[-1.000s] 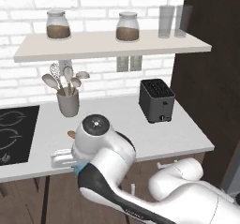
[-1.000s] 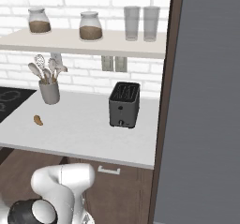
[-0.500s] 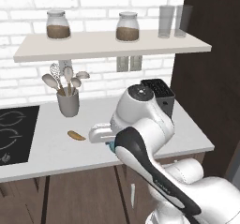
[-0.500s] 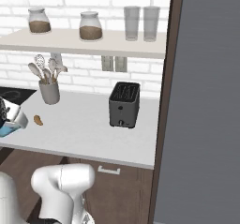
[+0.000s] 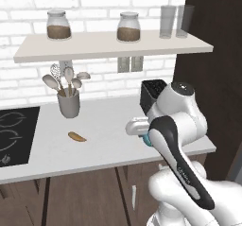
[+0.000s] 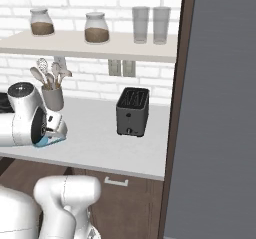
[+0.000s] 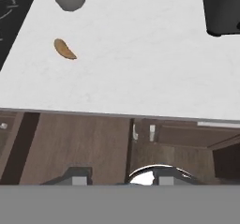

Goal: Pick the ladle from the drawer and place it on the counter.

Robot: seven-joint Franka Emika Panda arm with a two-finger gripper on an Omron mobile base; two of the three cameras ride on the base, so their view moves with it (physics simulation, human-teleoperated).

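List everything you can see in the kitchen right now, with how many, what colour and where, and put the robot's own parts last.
counter: one, white-grey, along the brick wall.
cooktop: one, black, at the counter's left end.
utensil holder: one, grey, with pale spoons and a whisk, on the counter.
food piece: one, brown, in front of the holder.
toaster: one, black, on the counter toward its right end.
shelf: one, pale, on the wall.
jars: two, brown contents, on the shelf.
glasses: two, clear, at the shelf's right.
ladle: one, blue, partly visible at the hand.
gripper: one, white, over the counter's front.
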